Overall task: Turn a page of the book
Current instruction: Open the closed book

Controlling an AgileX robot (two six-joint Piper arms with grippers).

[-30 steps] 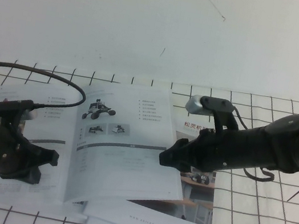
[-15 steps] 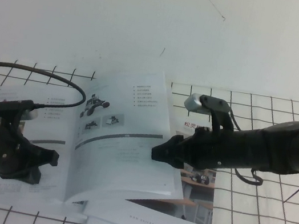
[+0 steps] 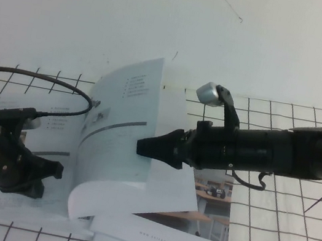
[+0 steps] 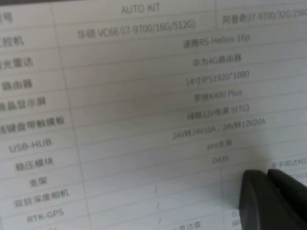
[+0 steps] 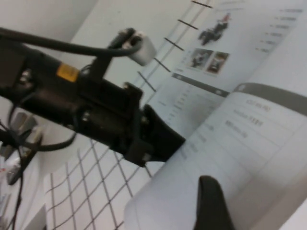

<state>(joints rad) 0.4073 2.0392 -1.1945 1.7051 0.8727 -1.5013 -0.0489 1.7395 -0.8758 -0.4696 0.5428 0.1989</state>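
Observation:
The book (image 3: 61,140) lies open on the grid mat. My left gripper (image 3: 38,180) rests on its left-hand sheet; in the left wrist view its fingers (image 4: 271,191) lie together on a spec table, holding nothing. My right gripper (image 3: 142,146) is shut on the free edge of the page (image 3: 118,113), which stands up in a curl over the spine with its grey bar foreshortened. In the right wrist view one finger (image 5: 211,206) lies against the curved page (image 5: 249,143); the other finger is hidden behind the sheet.
A second booklet with a classroom photo cover (image 3: 216,199) lies under the book at the right. More white sheets (image 3: 159,239) stick out at the front. The left arm's cable (image 3: 61,84) arches over the left sheet. The left arm (image 5: 96,110) shows in the right wrist view.
My right gripper has moved left and up with the page's edge. The page has risen from nearly flat to a standing curl. The left arm has not moved.

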